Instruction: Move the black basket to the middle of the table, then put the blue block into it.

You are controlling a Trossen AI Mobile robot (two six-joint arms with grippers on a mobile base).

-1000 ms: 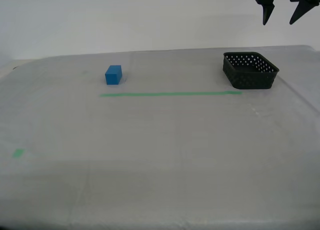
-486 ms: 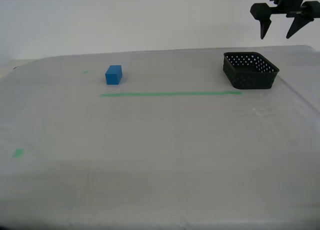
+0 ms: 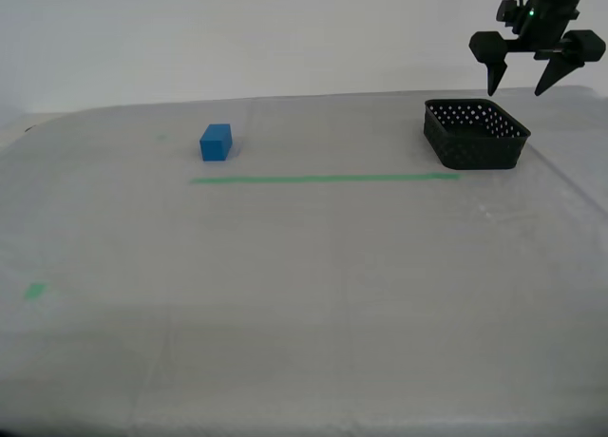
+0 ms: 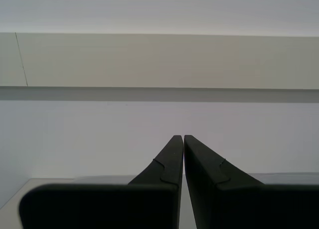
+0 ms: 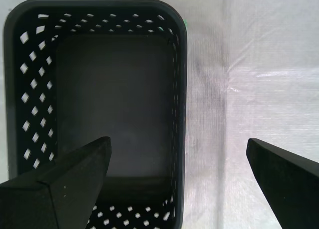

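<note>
The black basket (image 3: 475, 133) stands empty on the table (image 3: 304, 266) at the exterior view's right, at the end of the green tape line. My first gripper (image 3: 525, 76) hangs open just above it, fingers pointing down; in the first wrist view the black basket (image 5: 94, 104) lies directly below, with one finger (image 5: 75, 179) over its inside and the other over bare table beyond its wall. The blue block (image 3: 216, 142) sits far off at the exterior view's left, behind the tape line. My second gripper (image 4: 183, 139) is shut, empty, and faces a pale wall.
A long green tape line (image 3: 323, 179) runs between block and basket. A small green tape bit (image 3: 35, 290) lies near the exterior view's left edge. A crease in the table's covering passes close to the basket on the exterior view's right.
My first gripper has come down from the top of the exterior view toward the basket, staying open. The basket and the block have not moved.
</note>
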